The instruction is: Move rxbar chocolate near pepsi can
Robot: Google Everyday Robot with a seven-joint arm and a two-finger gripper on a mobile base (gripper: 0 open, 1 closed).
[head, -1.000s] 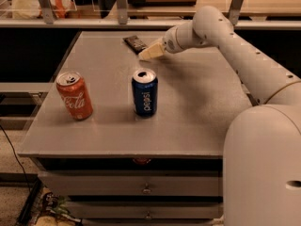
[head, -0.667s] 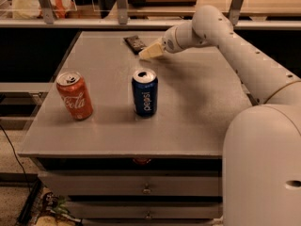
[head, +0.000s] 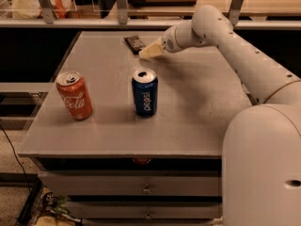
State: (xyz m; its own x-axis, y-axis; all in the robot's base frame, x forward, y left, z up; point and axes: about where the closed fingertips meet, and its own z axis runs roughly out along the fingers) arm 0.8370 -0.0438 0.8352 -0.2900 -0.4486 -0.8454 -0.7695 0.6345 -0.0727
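Gripper (head: pixel 147 52) hung over the table's (head: pixel 202 107) far side, just beside the rxbar chocolate (head: pixel 135 43); whether spread or closed, I could not tell. The pepsi can (head: pixel 145 93) stood upright mid-table, a Coca-Cola can (head: pixel 75 96) to its left. The bar lay flat, dark-wrapped, faintly marked.

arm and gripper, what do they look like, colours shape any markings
The arm is smooth, glossy white, built of rounded tubular segments with small dark dots along it and no cables showing. The gripper, by the rxbar chocolate at the far side of the table, is a pale cream tapered wedge.
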